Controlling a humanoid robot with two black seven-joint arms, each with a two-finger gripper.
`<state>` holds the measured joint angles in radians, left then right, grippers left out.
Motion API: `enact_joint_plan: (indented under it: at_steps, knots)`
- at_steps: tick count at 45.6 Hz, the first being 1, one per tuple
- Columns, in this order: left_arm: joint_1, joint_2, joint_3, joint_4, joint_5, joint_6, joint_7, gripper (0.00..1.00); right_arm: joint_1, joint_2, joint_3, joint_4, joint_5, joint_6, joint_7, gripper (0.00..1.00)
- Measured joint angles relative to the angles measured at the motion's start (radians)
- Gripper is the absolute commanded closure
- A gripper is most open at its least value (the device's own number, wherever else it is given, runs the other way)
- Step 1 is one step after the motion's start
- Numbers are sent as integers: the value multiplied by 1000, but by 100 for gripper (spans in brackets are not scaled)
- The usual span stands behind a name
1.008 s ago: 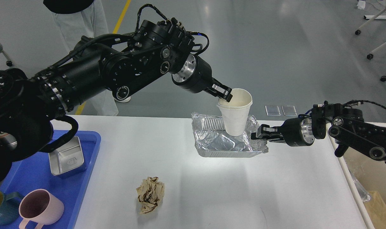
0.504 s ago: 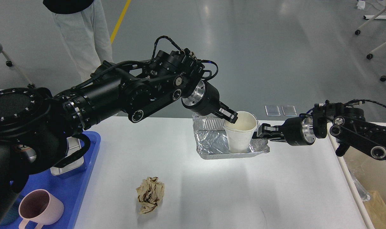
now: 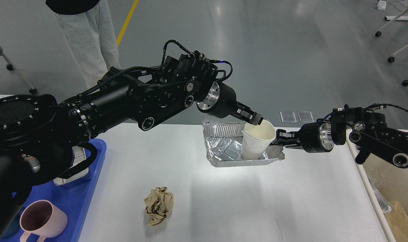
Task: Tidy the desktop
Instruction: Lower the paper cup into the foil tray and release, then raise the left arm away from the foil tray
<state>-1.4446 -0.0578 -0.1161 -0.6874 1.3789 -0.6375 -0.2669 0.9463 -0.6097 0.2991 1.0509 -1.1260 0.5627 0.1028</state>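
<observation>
White desktop [image 3: 197, 188] carries a foil tray [image 3: 224, 151] where the left gripper [image 3: 255, 119] pinches a tilted paper cup's [image 3: 256, 143] rim at 11 o'clock, the right gripper [image 3: 280, 140] clamps the tray's 3 o'clock edge, and letting go now risks the cup toppling.

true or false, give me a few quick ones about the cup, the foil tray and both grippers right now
1. The white paper cup stands in the foil tray. True.
2. The left gripper is at the cup's rim. True.
3. The right gripper holds the crumpled brown paper. False: the paper lies alone on the desktop; that gripper is at the foil tray's right edge.
4. The pink mug sits in the foil tray. False: it is on the blue tray.
</observation>
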Motion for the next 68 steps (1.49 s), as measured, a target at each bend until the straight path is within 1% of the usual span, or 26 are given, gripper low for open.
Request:
enact_joint_plan:
  at_steps: [2,8,12,15,18,19,21,23,26,27,29,33,37,42,47,52,57,58,59,62,68]
  knots:
    - [-3,3,-2,0,-18,9,0,4,0,-1,0,0,0,0,0,100]
    - [-28,25,-3,1,-85,14,-3,4,0,-4,0,0,0,0,0,100]
    - [-54,89,-9,9,-146,13,-15,11,0,-12,0,0,1,0,0,100]
    - [-72,119,-28,13,-191,16,-16,11,0,-13,0,0,1,0,0,100]
    - [-90,149,-85,14,-268,68,-6,11,0,-14,1,0,3,0,0,100]
    - [-87,159,-101,13,-290,91,2,11,0,-15,1,0,3,1,0,100]
    - [-69,192,-145,11,-347,155,35,11,1,-17,1,-1,5,1,0,100]
    - [-36,229,-185,12,-403,213,87,11,1,-23,1,-2,9,2,0,100]
    - [9,263,-242,10,-478,271,162,11,1,-29,1,-2,17,2,0,100]
    - [20,269,-262,10,-498,283,179,11,2,-31,1,-2,19,3,0,100]
    - [45,276,-305,10,-533,305,209,11,2,-33,1,-2,22,3,0,100]
    - [104,285,-377,8,-566,335,236,11,2,-37,1,-1,24,3,0,100]
    - [147,305,-426,5,-575,356,242,12,0,-45,0,-1,25,3,0,100]
    - [176,345,-447,8,-583,363,243,17,-4,-47,0,-1,25,3,0,100]
    - [224,406,-462,10,-621,364,231,20,-10,-43,0,-3,25,3,0,100]
    - [299,455,-487,3,-705,359,223,22,-13,-38,0,-5,25,2,0,100]
    - [365,494,-484,-44,-739,341,215,24,-14,-38,0,-5,25,2,0,100]
    - [374,507,-472,-63,-740,330,216,25,-14,-38,0,-5,25,2,0,100]
    - [383,533,-437,-98,-740,307,219,25,-14,-40,0,-5,25,2,0,100]
    - [384,585,-350,-152,-735,270,225,26,-14,-42,0,-5,25,2,0,100]
    - [331,719,-132,-275,-699,223,233,26,-16,-44,0,-5,25,2,0,100]
